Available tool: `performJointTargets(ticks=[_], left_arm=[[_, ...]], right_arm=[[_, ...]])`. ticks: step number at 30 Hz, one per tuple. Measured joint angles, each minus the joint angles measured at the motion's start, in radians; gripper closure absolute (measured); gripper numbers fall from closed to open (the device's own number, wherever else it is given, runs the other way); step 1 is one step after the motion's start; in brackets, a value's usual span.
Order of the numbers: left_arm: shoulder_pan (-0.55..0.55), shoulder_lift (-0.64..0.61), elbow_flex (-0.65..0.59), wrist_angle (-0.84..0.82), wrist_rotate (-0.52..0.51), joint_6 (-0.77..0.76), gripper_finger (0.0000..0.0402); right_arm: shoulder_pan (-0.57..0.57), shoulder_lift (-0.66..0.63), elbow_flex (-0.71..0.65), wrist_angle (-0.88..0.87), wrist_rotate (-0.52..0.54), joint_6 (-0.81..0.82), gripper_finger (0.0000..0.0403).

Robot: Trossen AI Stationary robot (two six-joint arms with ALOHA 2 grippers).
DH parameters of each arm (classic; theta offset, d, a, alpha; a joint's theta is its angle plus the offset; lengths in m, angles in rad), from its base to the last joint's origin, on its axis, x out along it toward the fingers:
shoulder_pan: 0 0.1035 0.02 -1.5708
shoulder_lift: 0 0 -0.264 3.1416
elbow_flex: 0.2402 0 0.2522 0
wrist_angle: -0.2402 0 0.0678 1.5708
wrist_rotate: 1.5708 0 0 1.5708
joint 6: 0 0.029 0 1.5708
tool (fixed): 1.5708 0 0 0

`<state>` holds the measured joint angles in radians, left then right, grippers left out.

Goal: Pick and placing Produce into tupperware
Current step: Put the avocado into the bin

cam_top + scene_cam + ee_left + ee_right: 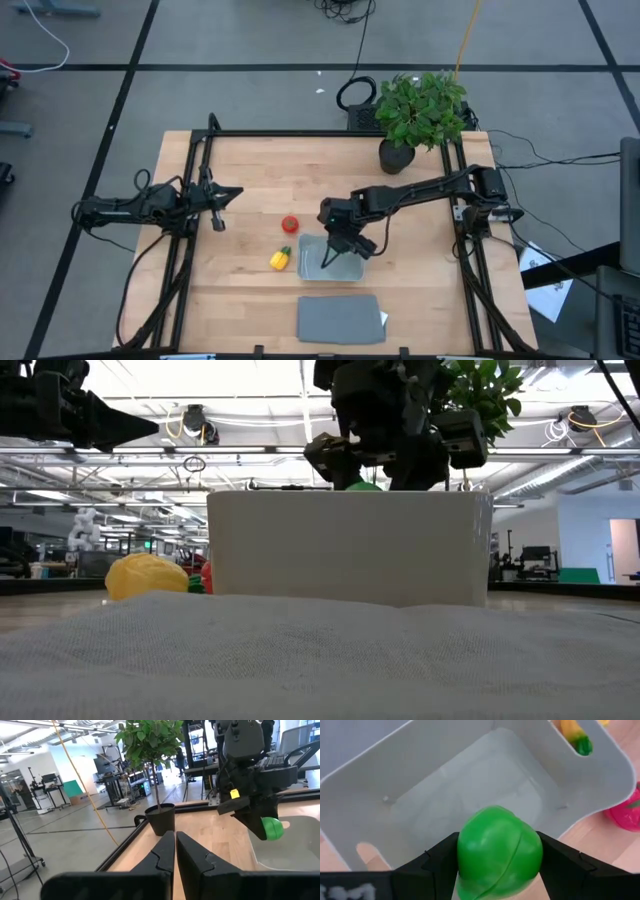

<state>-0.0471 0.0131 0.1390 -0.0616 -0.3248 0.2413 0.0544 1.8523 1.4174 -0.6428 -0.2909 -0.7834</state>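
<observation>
The light blue-grey tupperware tub (330, 258) stands on the table's middle, seen from above in the right wrist view (470, 785). My right gripper (345, 240) hangs over the tub's far part, shut on the round green produce (499, 852); it also shows in the left wrist view (272, 828) and just above the tub's rim in the low view (362, 485). The round red produce (290, 225) and the yellow produce with a green tip (280, 259) lie on the table left of the tub. My left gripper (218, 222) waits shut at the table's left. My right gripper pinches the green produce by its two opposite sides (465, 855) between its two fingers (437, 862). The fingers come from above, pointing down. The green produce is lifted clear, hanging over the inside of the tub (445, 800).
A flat darker grey cloth (340, 318) lies near the table's front edge. A leafy potted plant (418, 115) stands at the far right corner. Bare wood shows at the table's left and far middle.
</observation>
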Motion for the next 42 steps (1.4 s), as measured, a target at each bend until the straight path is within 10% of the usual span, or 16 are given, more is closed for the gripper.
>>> performJointTargets(ticks=[42], left_arm=[[0.000, 0.000, 0.000, -0.053, 0.000, -0.033, 0.0380]], right_arm=[[0.053, 0.114, 0.033, -0.031, 0.000, 0.248, 0.0181]])
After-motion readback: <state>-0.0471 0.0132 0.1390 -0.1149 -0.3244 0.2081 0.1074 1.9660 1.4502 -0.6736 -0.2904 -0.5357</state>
